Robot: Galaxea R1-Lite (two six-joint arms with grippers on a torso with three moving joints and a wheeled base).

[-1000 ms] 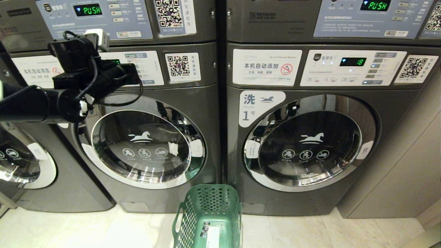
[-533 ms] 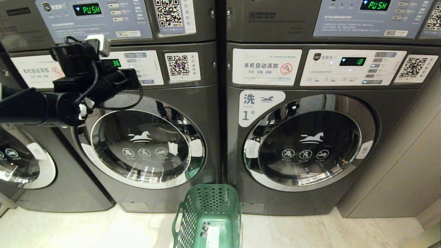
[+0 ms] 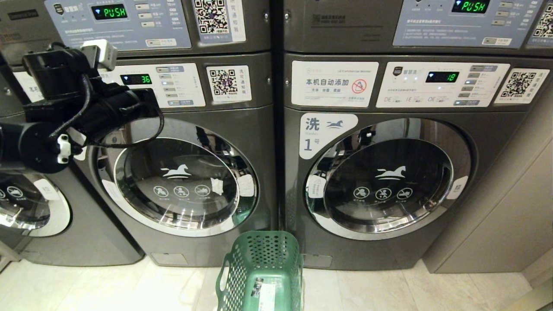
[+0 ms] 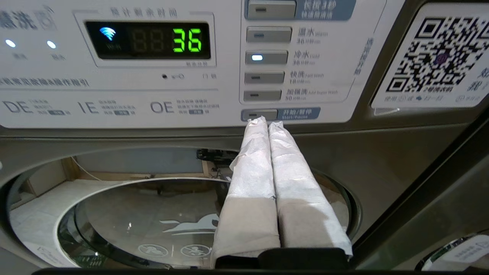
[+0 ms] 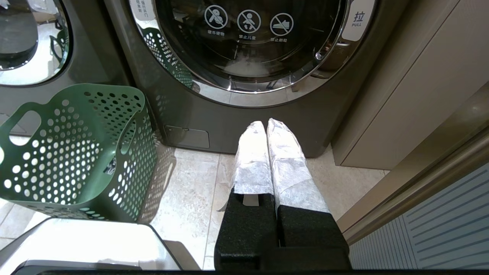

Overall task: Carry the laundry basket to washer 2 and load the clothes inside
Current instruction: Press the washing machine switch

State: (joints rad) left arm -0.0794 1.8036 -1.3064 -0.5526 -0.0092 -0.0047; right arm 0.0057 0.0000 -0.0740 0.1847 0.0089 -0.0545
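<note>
**Left end effector raised at the control panel of washer 2, basket on the floor below**

Washer 2 [image 3: 181, 185] is a dark grey front-loader whose round, chrome-rimmed glass door is shut and carries a white horse logo. Its control panel [image 4: 183, 61] is smooth white plastic with a green digit display and a column of flat grey buttons; a square QR sticker [image 3: 224, 82] sits just to the right of that panel.

The left end effector [image 4: 266, 122] hangs in front of washer 2, above its door, with its two long white-wrapped fingers [image 4: 252, 164] pressed together and their tips just below the lowest button. The black arm and looping cable behind it cover the upper left of the door and the spot where the number label would be.

The laundry basket [image 3: 263, 272] stands upright on the pale tiled floor [image 5: 191, 191], in front of the seam between washer 2 and its right-hand neighbour, washer 1 [image 3: 389, 181]. It is green plastic, tall and rectangular, its walls punched with round holes, with an oval handle slot. No clothes show through the visible part of it.

The right end effector [image 5: 266, 124] is low, to the right of the basket, in front of washer 1's base, its wrapped fingers closed on nothing. A beige panel wall [image 5: 401, 84] flanks washer 1.
</note>
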